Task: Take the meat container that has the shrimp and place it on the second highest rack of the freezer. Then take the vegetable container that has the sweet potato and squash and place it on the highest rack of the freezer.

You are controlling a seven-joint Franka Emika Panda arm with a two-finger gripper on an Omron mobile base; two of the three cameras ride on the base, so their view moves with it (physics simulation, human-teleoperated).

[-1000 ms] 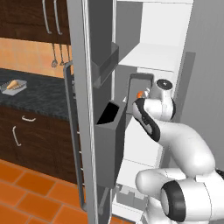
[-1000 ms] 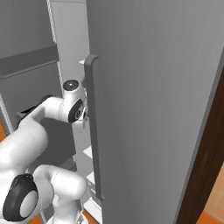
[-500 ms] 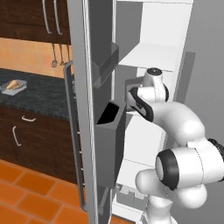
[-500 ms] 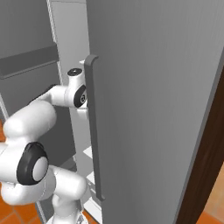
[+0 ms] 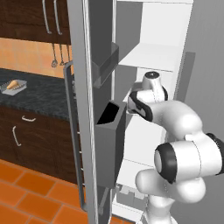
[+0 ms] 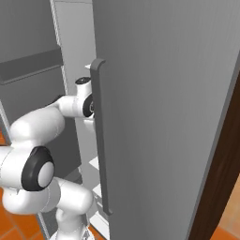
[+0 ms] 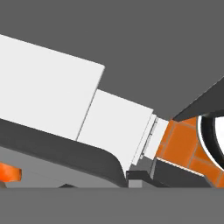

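On the dark counter (image 5: 39,94) at nine o'clock in the left base view sits a tray (image 5: 13,86) with an orange-tan vegetable, probably the squash, too small to be sure. The freezer (image 5: 153,57) stands open at centre, white racks bare. At three o'clock the arm reaches inside; a dark tray rim (image 7: 65,157) with an orange piece (image 7: 8,171) lies before the hand. Jaws pressed together; on what, I cannot tell.

One freezer (image 5: 153,52), two door bins (image 5: 109,127), one counter tray (image 5: 13,85).

Even, flat rendered light (soft shadows only), sharp, no glare.
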